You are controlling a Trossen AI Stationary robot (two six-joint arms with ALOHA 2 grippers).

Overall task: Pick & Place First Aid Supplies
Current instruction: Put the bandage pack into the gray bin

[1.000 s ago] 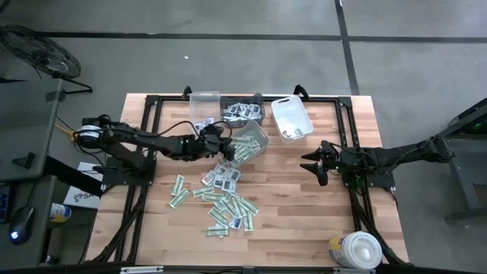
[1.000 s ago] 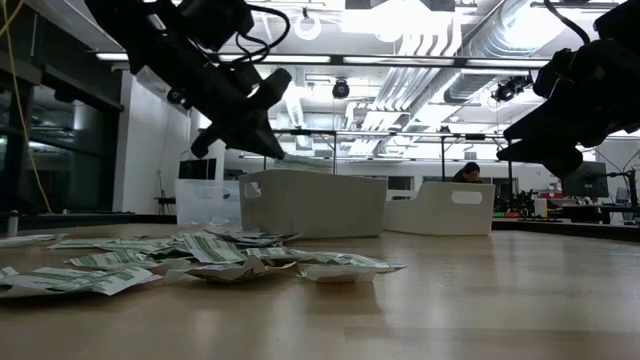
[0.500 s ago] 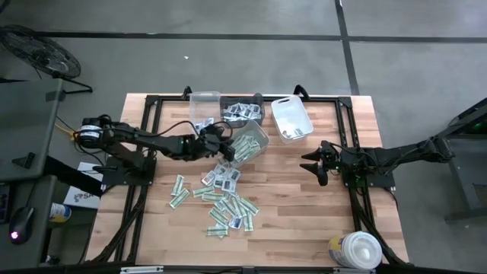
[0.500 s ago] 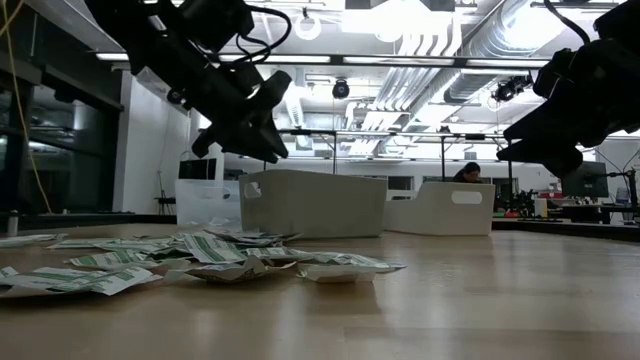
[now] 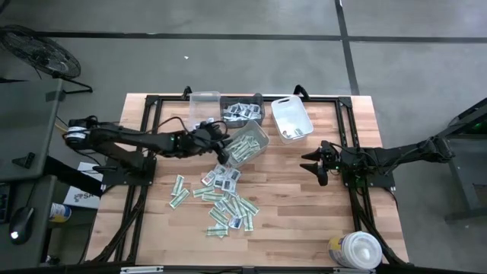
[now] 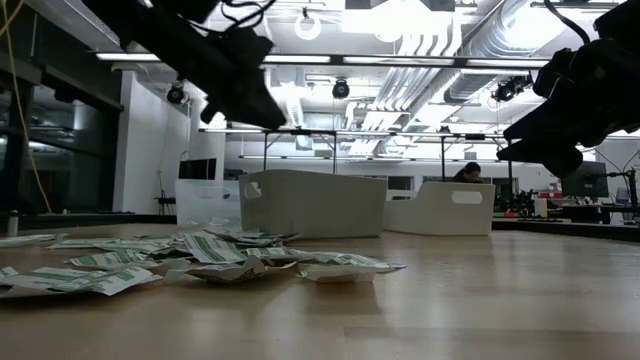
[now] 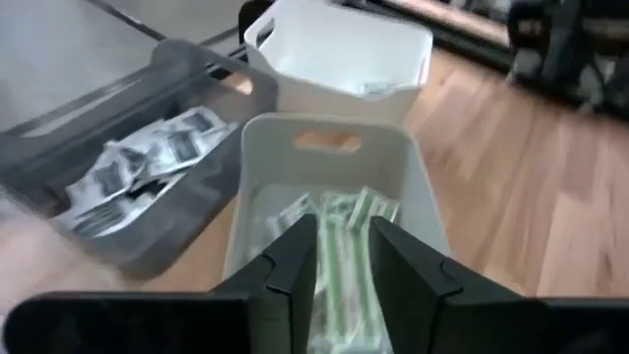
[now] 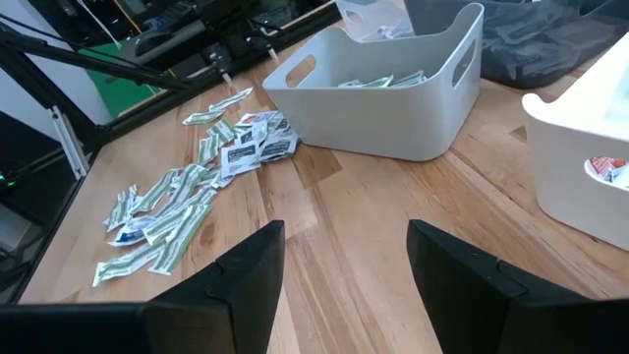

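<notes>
The wooden table (image 5: 304,198) carries four bins toward twelve o'clock. A loose heap of first aid supplies (image 5: 222,196) lies at its centre. The grey bin (image 5: 249,141), just toward twelve of the heap, holds green-and-white strips (image 7: 344,258), which lie directly beneath the left gripper (image 7: 342,258), its jaws parted and empty above them. The right gripper (image 5: 313,164) hangs at three o'clock, jaws spread, well apart from the packets.

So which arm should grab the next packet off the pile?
Probably left: the left gripper hovers open at the grey bin, right beside the loose packets. The right gripper waits farther off.
</notes>
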